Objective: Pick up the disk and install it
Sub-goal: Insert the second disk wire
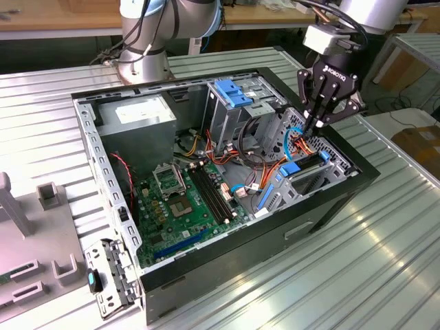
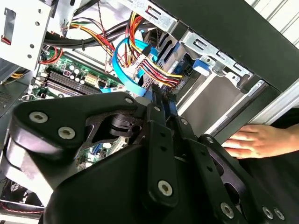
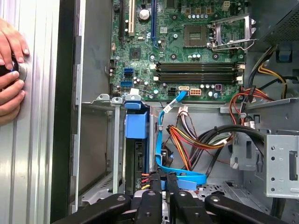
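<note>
Now, end effector: we are seeing the end effector (image 1: pixel 317 124) hanging over the drive bay at the exterior view's right of the open computer case (image 1: pixel 330 199), its fingers (image 3: pixel 161 184) drawn together at the ends of the cables beside the disk (image 3: pixel 136 126).
Disk: we are reading it as standing on edge in the bay slot, blue rail up, partly seated among the metal walls.
Cables: we are noticing the blue ribbon cable (image 3: pixel 164 140) and the orange and red wire bundle (image 3: pixel 196 140) lying just beside the slot; we are judging they could snag or get pinched.
Hand: we are seeing a person's hand (image 2: pixel 254 140) resting on a dark round object outside the case, which we are judging a contact risk.
Alignment: we are judging a tilted disk could jam on the rails.
</note>
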You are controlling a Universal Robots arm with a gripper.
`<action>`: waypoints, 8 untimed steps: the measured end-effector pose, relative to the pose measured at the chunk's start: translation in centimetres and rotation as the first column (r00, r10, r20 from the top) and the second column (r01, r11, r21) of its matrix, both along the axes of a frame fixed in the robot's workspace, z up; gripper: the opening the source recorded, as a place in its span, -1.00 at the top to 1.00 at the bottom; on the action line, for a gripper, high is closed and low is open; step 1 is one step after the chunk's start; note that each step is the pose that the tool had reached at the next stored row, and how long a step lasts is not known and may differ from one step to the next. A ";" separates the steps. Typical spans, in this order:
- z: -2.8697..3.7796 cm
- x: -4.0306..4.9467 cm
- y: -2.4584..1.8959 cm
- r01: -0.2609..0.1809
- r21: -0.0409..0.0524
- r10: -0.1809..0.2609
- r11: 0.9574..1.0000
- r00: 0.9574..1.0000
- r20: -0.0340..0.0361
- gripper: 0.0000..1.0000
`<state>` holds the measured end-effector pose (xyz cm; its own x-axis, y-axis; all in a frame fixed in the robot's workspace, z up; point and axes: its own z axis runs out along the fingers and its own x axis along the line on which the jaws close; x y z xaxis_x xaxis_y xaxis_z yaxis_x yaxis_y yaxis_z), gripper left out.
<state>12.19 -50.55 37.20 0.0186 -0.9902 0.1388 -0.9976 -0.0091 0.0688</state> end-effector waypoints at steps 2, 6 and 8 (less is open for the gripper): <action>0.00 0.00 -0.41 0.000 0.023 0.000 1.000 1.000 0.000 0.67; -0.20 -0.02 -2.29 -0.002 0.063 0.002 0.998 1.000 0.000 0.67; -0.35 -0.12 -2.94 -0.002 0.070 0.002 0.998 1.000 0.000 0.67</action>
